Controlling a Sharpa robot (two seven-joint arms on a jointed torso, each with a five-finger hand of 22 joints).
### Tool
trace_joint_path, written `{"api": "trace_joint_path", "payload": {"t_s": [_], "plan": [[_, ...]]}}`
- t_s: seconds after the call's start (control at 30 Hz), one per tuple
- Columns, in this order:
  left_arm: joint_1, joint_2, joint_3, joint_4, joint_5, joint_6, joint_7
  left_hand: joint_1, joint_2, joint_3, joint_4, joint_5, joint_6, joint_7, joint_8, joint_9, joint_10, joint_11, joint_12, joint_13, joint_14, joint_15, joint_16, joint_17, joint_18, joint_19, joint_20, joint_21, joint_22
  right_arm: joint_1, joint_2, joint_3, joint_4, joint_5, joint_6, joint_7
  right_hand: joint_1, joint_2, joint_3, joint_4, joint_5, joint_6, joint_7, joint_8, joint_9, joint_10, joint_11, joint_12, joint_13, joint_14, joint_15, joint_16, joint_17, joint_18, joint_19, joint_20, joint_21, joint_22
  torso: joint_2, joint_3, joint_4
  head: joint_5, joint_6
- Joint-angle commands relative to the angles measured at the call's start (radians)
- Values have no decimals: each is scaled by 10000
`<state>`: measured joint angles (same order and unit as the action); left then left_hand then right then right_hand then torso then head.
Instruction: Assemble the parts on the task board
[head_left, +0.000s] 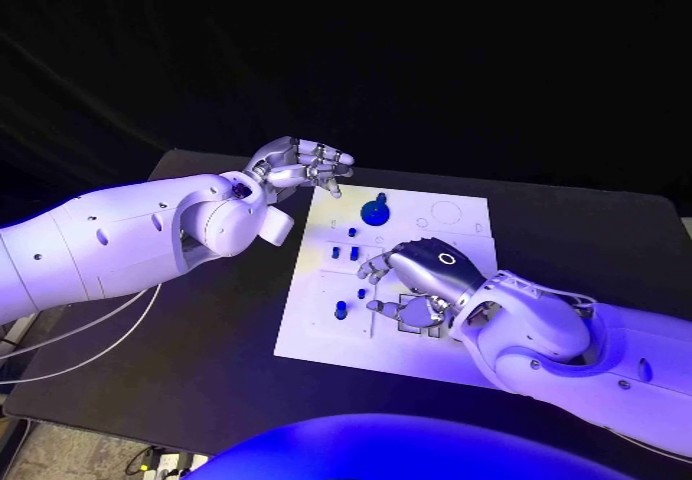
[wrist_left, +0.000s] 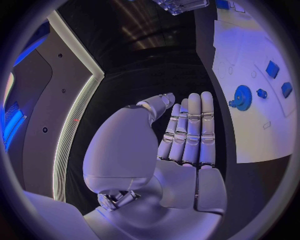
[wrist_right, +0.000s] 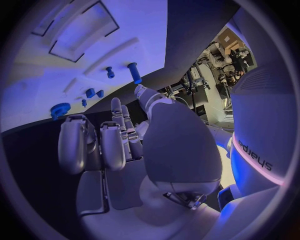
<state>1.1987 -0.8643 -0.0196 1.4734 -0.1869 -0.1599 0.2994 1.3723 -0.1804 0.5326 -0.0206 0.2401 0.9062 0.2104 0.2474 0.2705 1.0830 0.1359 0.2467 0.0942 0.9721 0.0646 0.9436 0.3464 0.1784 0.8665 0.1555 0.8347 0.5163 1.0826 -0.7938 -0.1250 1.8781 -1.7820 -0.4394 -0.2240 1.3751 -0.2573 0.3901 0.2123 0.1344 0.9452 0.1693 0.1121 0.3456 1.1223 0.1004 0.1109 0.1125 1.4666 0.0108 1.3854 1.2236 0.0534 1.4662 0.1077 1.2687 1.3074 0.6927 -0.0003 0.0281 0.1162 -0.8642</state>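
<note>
The white task board (head_left: 325, 325) lies in the middle of the black table. A blue gear (head_left: 375, 212) sits near its far edge, and small blue parts (head_left: 336, 252) lie along its left side. My left hand (head_left: 300, 165) hovers off the board's far left corner with fingers nearly straight, holding nothing. The left wrist view shows that hand (wrist_left: 187, 135) empty, with the gear (wrist_left: 240, 96) and the board (wrist_left: 250, 130) beyond it. My right hand (head_left: 418, 275) hangs palm down over the board's middle, fingers partly curled. In its wrist view, the right hand (wrist_right: 125, 140) holds nothing; a blue peg (wrist_right: 134, 72) stands just past the thumb.
White cables (head_left: 87, 335) trail over the table's left edge beneath my left arm. The board has recessed outlines (wrist_right: 84, 32) and a printed circle (head_left: 447, 212) at its far right. Bare black table (head_left: 577, 230) surrounds the board.
</note>
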Motion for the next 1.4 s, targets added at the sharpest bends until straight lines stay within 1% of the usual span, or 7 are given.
{"api": "trace_joint_path", "payload": {"t_s": [0.03,0.17,0.3,0.47,0.6,0.9,1.4], "plan": [[6,8,6,13,49,135,61,12,87,-34,-50,20,-5,32,-54,-13,-51,40,-15,-3,-52,27,-43,-12,38,-69,10,54,9,234,-520,40,250,1574,-1022,661,70,143,8,42,134,212,-36,140,43,439,-71,265,101,276,-15,-21,17,-5,322,7,280,1723,-23,0,-10,-116,64],[5,6,-9,3,49,150,66,7,88,-44,-60,17,-13,35,-63,-17,-65,44,-15,-3,-63,29,-47,-14,40,-83,15,50,11,554,-1285,63,317,3212,-928,639,-141,343,130,310,221,898,-310,677,267,1548,-365,900,510,475,-243,379,669,-198,620,-155,1314,2080,-52,-13,-46,-312,111],[5,-1,-36,-1,49,165,82,7,88,-44,-60,17,-13,35,-63,-17,-65,44,-15,-3,-63,29,-47,-14,40,-83,15,50,11,700,-2039,56,360,4407,-610,358,-305,438,-114,299,245,935,-718,1645,1146,2177,-834,2481,2262,571,-643,599,956,-373,852,-552,2220,2397,-74,-18,-59,-812,196],[4,-47,-80,-2,-81,165,39,-18,69,-64,-56,13,-18,34,-67,-20,-69,47,-15,-3,-64,34,-45,-13,37,-90,20,45,11,743,-2857,-17,458,4971,-296,-149,-700,462,-583,668,729,-10,-676,2466,2228,1682,-860,7036,7461,631,-664,783,1184,-457,953,-572,2644,2531,-88,-16,-128,-1368,295],[4,-59,-93,-16,-228,133,10,-396,-114,-278,135,26,-45,20,-78,-23,-84,45,1,7,-25,67,20,18,40,-94,82,-137,-107,725,-3329,-64,554,4812,-6,-690,-1339,740,-793,773,769,-190,-688,2588,2407,1838,-792,8313,8853,637,-616,827,1231,-464,961,-551,2679,2540,-114,-33,-219,-1705,350],[4,-70,-101,53,-257,62,-4,-428,-82,-295,193,33,-40,5,-66,-15,-89,33,22,21,-30,56,52,37,57,-15,95,-282,-216,348,-3933,-161,889,4711,-157,-1461,-1479,764,-1280,757,1011,-619,-623,2604,2571,2626,-762,10717,11231,687,-587,1008,1532,-492,996,-542,2822,2578,-141,-48,-373,-1778,355],[4,-147,-102,150,-144,118,-1,-470,-44,-302,252,29,-49,16,-67,-14,-111,45,21,22,-36,65,63,43,53,33,99,-346,-265,-504,-3453,-197,774,4283,34,-2027,-1613,773,-1512,792,991,-564,-629,2604,2585,2813,-757,11216,11724,705,-576,1067,1635,-500,1006,-523,2862,2589,-136,-81,-373,-1867,272]]}}
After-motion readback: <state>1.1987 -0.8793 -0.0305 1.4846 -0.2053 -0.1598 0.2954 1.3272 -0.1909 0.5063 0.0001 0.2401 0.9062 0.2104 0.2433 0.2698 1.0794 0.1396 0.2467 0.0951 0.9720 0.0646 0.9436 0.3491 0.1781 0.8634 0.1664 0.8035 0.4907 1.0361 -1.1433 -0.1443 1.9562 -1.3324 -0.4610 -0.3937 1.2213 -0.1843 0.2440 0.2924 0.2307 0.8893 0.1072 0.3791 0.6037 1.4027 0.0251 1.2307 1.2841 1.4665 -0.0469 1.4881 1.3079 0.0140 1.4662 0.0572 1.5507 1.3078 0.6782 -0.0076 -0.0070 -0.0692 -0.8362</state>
